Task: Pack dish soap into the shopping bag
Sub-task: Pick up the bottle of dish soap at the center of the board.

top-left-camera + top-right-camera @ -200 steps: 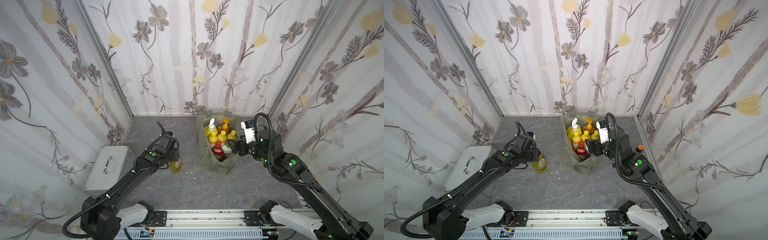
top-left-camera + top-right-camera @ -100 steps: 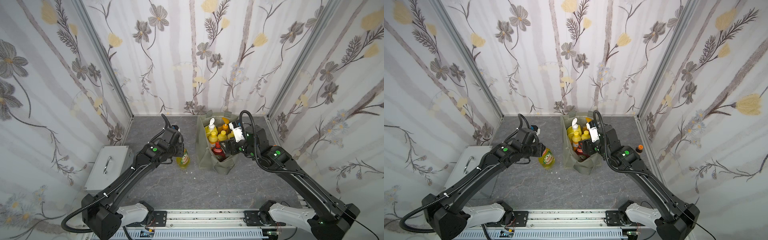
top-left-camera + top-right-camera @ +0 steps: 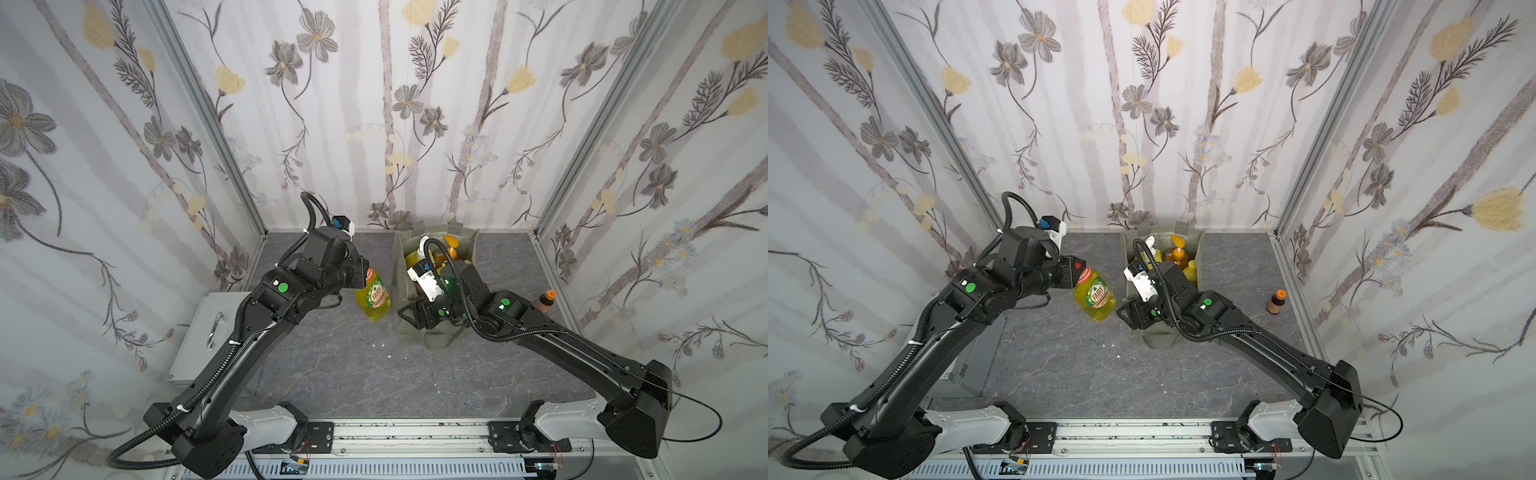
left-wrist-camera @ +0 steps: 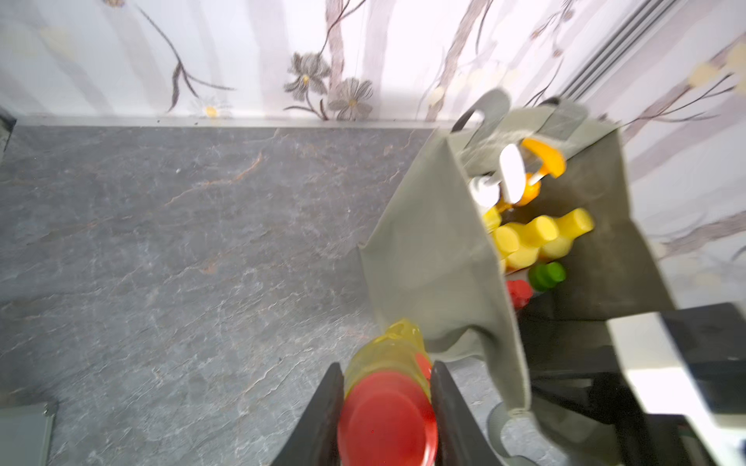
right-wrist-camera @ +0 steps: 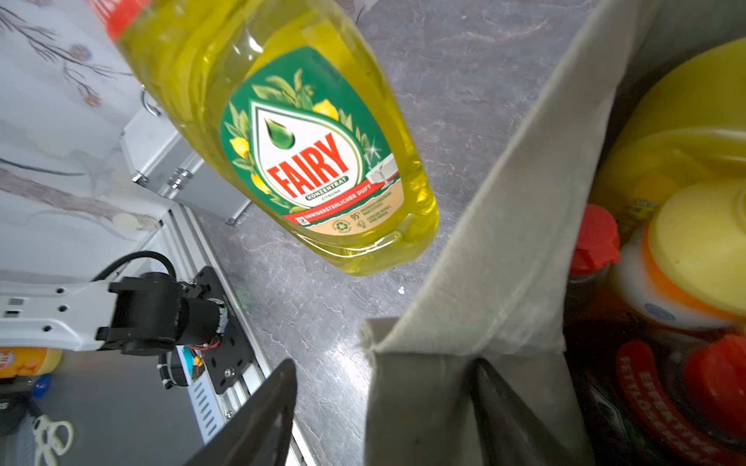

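Brought in the last second to just beside the bag (image 3: 440, 343), tilted, not yet inside: the bottle (image 3: 374, 297), clamped at its red cap in the left claw (image 4: 386, 367). Right claw (image 5: 383, 363) open, moved astride the bag wall, probably to steady it for the drop.

The bottle (image 3: 374, 297) is yellow with a red cap, the bag (image 4: 436, 250) grey-green.

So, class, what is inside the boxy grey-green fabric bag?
In the bag: white pump head, orange pump head, yellow caps, a green cap, a red cap. Bottle bodies are partly hidden, the floor fully.
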You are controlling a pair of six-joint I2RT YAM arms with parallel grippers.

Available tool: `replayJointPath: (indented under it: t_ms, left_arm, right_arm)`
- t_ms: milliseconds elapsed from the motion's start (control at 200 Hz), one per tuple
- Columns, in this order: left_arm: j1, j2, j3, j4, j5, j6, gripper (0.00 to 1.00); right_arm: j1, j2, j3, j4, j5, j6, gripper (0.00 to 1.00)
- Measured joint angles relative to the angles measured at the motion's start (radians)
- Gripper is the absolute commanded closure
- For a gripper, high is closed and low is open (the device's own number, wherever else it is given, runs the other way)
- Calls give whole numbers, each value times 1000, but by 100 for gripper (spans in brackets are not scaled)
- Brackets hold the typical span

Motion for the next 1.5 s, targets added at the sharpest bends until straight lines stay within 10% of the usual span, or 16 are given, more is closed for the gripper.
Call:
replayJointPath:
  t_ms: [495, 874, 1504]
  left_arm:
    - [-32, 282, 538, -61, 86, -6, 100]
    - [-69, 553, 926, -60, 159, -34, 100]
    - [-144, 623, 930, -134, -187, 76, 100]
  right_arm:
    - [-379, -400, -81, -31, 101, -11, 26]
    - [-424, -411, -140, -48, 93, -23, 26]
    - [-468, -421, -156, -48, 142, -22, 26]
